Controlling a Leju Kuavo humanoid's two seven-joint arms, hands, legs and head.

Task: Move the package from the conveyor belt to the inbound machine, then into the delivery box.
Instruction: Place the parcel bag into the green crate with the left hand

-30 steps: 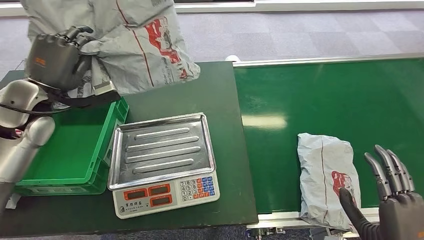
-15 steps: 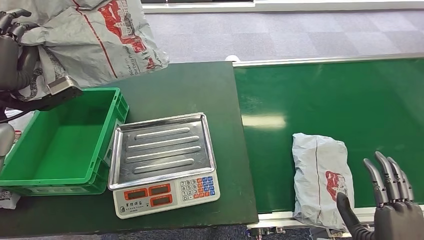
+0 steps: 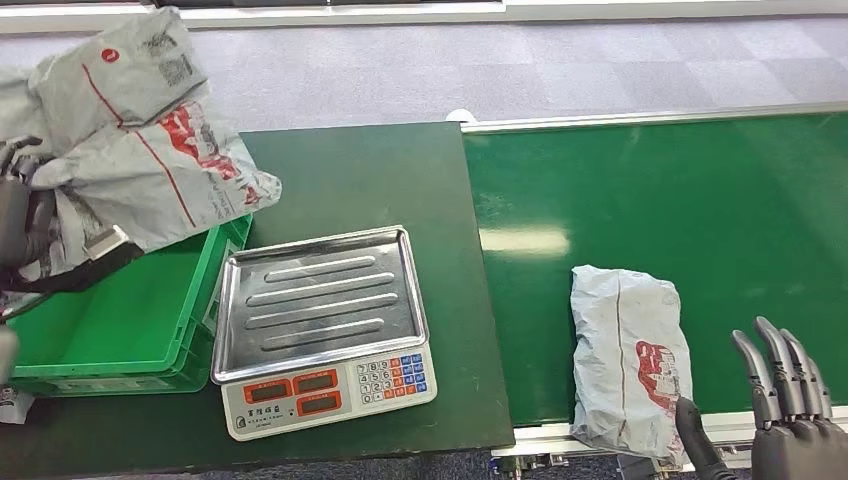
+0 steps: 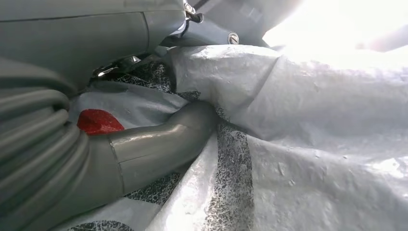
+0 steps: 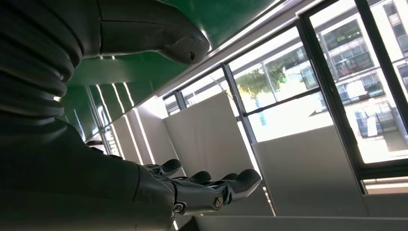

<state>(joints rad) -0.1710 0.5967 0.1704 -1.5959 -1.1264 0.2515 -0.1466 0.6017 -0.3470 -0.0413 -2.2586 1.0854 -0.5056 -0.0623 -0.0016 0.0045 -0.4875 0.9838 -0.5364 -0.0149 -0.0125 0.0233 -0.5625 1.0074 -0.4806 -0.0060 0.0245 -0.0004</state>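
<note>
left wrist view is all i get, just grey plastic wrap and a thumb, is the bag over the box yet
Observer: The left hand holds the bag above the far left corner of the green box, not in it.
Operator: anything in the box
Observer: The part of the box I can see is bare green; the bag hides its far corner.
Operator: scale free?
Observer: Yes, the scale has a bare steel tray, right of the box.
Operator: what about the right hand
Observer: The right hand is open with fingers apart, beside a second bag lying at the belt's near edge.
</note>
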